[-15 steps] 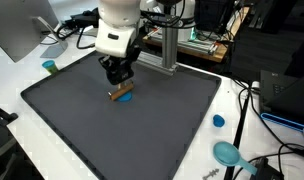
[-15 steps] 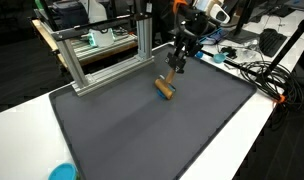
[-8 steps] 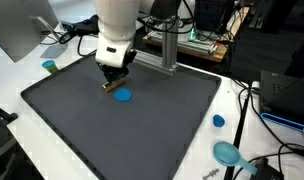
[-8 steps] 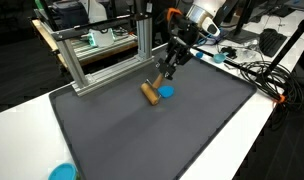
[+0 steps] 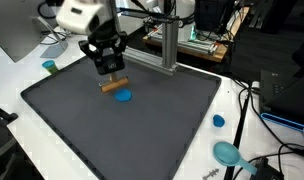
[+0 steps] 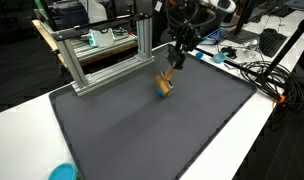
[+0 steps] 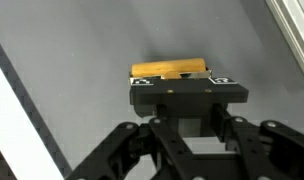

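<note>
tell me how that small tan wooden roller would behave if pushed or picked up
Probably stiff: the small tan wooden roller shows straight, crisp edges while pinched by the gripper. Likely light for its size, since a narrow fingertip pinch seems enough to hold it. Its curved side suggests it would roll on the dark grey mat rather than slide.

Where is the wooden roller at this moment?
In an exterior view, the wooden roller sits between the fingertips of the gripper, at the far side of the dark mat. The blue disc lies just beside it.
</note>
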